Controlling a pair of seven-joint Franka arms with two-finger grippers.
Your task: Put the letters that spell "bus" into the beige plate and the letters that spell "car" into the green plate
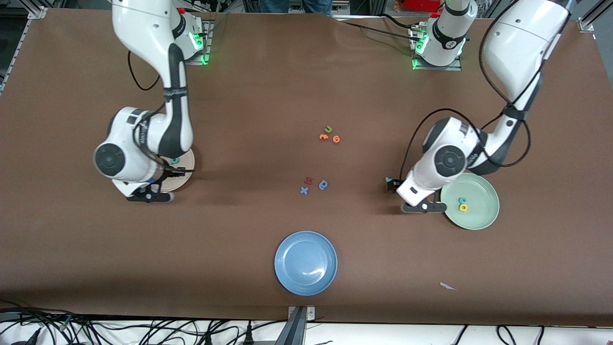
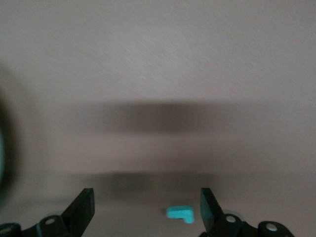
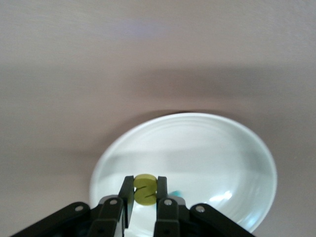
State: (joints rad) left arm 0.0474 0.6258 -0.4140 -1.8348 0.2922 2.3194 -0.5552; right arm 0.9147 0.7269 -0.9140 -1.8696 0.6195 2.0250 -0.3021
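My left gripper [image 1: 391, 186] is open and low over the brown table beside the green plate [image 1: 483, 218]. A teal "r" [image 2: 180, 213] lies flat on the table between its fingers, close to one fingertip [image 2: 209, 206]. It also shows as the teal "r" [image 1: 389, 180] in the front view. In the green plate lie a teal "c" [image 1: 462, 200] and a yellow "a" [image 1: 462, 208]. My right gripper [image 3: 145, 195] is shut on a yellow "s" [image 3: 145, 189] above the beige plate [image 3: 247, 143]. A teal letter [image 3: 176, 192] lies in that plate [image 1: 186, 178], mostly hidden.
A blue plate [image 1: 305, 262] sits near the front edge at the middle. Orange letters and a green "u" [image 1: 328, 129] lie mid-table, with a red letter [image 1: 309, 180] and blue ones [image 1: 323, 184] nearer the camera. A paper scrap [image 1: 448, 286] lies toward the left arm's end.
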